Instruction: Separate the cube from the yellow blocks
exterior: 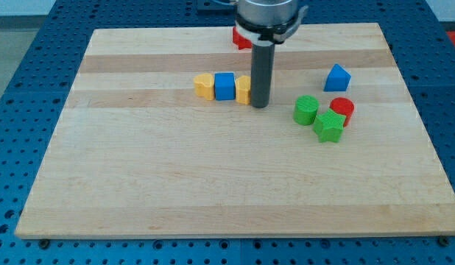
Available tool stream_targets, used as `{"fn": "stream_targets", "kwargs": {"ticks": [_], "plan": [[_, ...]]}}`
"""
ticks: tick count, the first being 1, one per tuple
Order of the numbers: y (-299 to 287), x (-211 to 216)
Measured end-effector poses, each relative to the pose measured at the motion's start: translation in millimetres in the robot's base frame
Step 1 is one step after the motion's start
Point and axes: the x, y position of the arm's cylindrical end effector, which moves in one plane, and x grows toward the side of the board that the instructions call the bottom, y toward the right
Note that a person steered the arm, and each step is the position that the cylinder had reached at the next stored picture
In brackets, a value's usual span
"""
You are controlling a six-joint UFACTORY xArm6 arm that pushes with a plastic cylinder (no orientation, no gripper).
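Camera view looks down at a pale wooden board (213, 184) lying on a blue perforated table (21, 59). Near the view's top centre, the arm's grey cylindrical body (272, 15) descends into a straight dark rod (260, 73), and my tip (259, 105) rests on the board at the right end of a short row of three blocks.

That row runs left to right. A yellow block with a rounded outline (204, 85) sits at the left end; the blue plastic cube (224, 86) stands in the middle, touching it; a second yellow block (244, 89) presses against the cube's right side. This second yellow block is partly hidden by the rod, so its shape cannot be made out. My tip is touching or just beside its right edge. The cube is thus sandwiched between the two yellow blocks, not separated from either.

The arm carries no fingers, only the rod, so nothing is grasped or clenched.

A red block (241, 38) peeks out behind the arm's body at the view's top, mostly covered. Toward the view's right, a blue block with a peaked top (336, 77) stands alone. Below it is a tight cluster: a green cylinder-like block (306, 110), a red cylinder (342, 109) and a green star-like block (330, 126) in front, all close together, well apart from the row.
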Motion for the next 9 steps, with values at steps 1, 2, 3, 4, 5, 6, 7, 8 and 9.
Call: {"fn": "stream_targets", "kwargs": {"ticks": [1, 2, 3, 4, 5, 6, 7, 8, 9], "plan": [[-25.6, 4.9], [-44.9, 4.9], [-46.7, -5.7], [-46.7, -27.3], [-42.8, -37.8], [-42.3, -52.6], [-42.3, -67.0], [-42.3, -80.1], [-40.9, -95.1]]}}
